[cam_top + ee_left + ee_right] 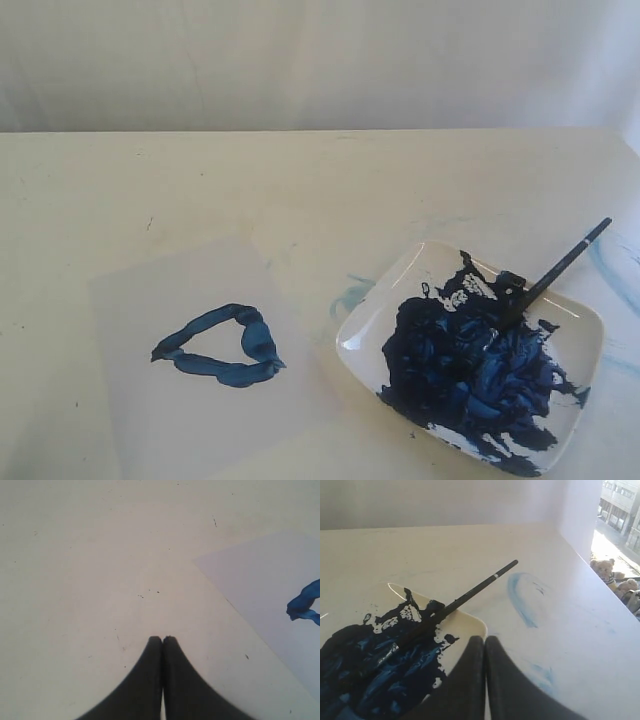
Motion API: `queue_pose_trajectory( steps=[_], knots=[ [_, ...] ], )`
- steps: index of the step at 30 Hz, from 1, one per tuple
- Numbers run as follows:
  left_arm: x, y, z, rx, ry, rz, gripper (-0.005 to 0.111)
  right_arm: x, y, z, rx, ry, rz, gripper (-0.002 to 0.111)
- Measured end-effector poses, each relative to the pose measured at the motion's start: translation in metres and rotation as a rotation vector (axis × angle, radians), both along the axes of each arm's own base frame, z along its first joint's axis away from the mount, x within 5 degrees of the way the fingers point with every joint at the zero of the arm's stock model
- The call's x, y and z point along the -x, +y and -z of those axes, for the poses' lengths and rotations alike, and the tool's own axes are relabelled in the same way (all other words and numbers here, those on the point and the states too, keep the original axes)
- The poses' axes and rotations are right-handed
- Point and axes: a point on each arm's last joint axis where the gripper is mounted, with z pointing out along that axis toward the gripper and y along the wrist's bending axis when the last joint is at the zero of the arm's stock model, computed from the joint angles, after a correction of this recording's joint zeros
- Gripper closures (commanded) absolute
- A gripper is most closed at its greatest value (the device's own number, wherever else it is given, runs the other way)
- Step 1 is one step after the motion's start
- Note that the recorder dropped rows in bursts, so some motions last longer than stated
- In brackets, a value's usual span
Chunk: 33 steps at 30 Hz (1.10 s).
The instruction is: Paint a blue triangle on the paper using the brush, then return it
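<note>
The blue triangle (224, 347) is a thick dark-blue outline on the pale paper (180, 400) at the front left; one corner of the blue triangle (303, 604) and part of the paper (270, 585) show in the left wrist view. The black brush (556, 274) lies with its tip in the dish's paint and its handle over the rim; the brush (455, 603) is free of any gripper. My left gripper (162, 638) is shut and empty over bare table. My right gripper (481, 639) is shut and empty beside the dish's edge. Neither gripper appears in the exterior view.
A white square dish (365, 328) at the front right holds a large dark-blue paint mass (465, 365); the dish (470, 622) also shows in the right wrist view. Faint light-blue smears (522, 602) mark the cream table (300, 190). A window lies beyond the table's edge.
</note>
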Motion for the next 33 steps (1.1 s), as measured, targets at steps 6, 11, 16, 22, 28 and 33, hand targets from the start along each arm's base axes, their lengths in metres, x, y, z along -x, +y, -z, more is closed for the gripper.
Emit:
queue_pose_trajectory(
  steps=[6,11,16,22,28,33],
  knots=[
    [0.0,0.0,0.0,0.0,0.0,0.0,0.107,0.0001,-0.0004,0.0003,0.062,-0.002,0.002,0.108],
    [0.0,0.0,0.0,0.0,0.0,0.0,0.107,0.0001,0.0002,0.0003,0.084,-0.003,-0.001,0.108],
    [0.0,0.0,0.0,0.0,0.0,0.0,0.107,0.0001,0.0002,0.0003,0.093,-0.004,-0.003,0.108],
    [0.0,0.0,0.0,0.0,0.0,0.0,0.107,0.0002,0.0012,0.0003,0.095,-0.005,-0.021,0.108],
    [0.0,0.0,0.0,0.0,0.0,0.0,0.107,0.0005,0.0039,0.0003,0.094,-0.007,-0.072,0.108],
    [0.0,0.0,0.0,0.0,0.0,0.0,0.107,0.0005,0.004,0.0003,0.094,-0.007,-0.074,0.108]
  ],
)
